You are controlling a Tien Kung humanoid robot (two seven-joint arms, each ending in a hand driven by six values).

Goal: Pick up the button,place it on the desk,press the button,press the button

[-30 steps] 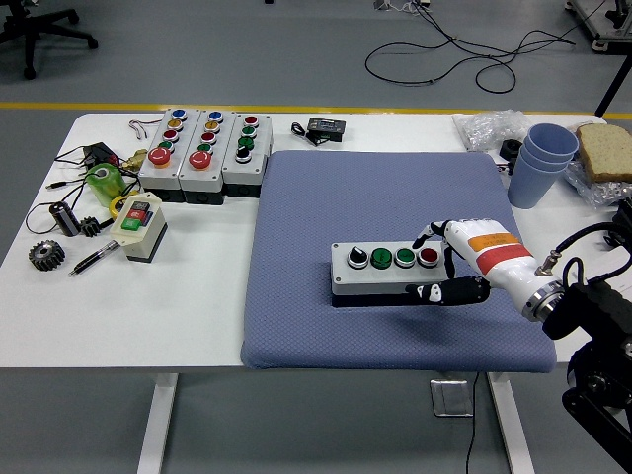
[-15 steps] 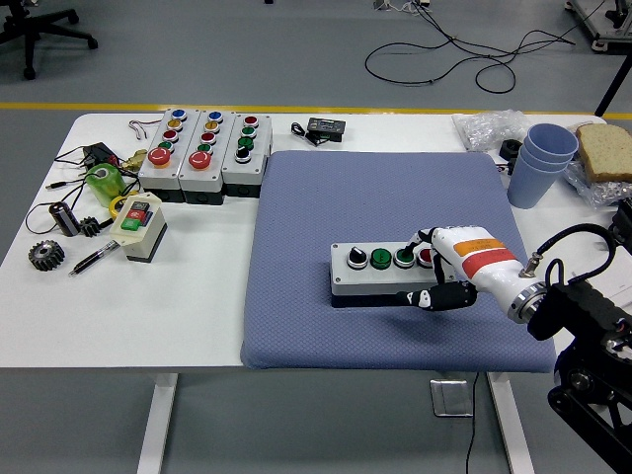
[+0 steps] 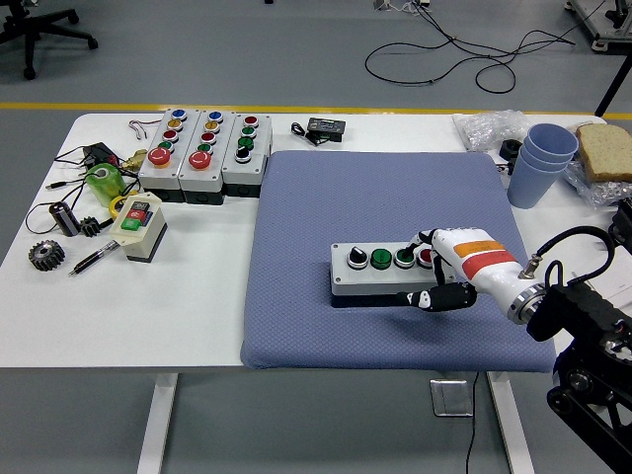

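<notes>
One hand works: we find the right hand point(image 3: 456, 269) on the blue pad point(image 3: 385, 197), its fingers point(image 3: 419, 242) curled over the red and right-hand green caps of the button box point(image 3: 383, 270), thumb along the box's front face. Beyond, three more control boxes point(image 3: 204, 150) sit on the worktop point(image 3: 197, 296). Stacked blue cups point(image 3: 542, 163) stand far right; we cannot see inside them.

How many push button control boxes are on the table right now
5: three side by side at the far left, a small two-button one nearer the left front, and one on the blue mat under the right hand.
</notes>
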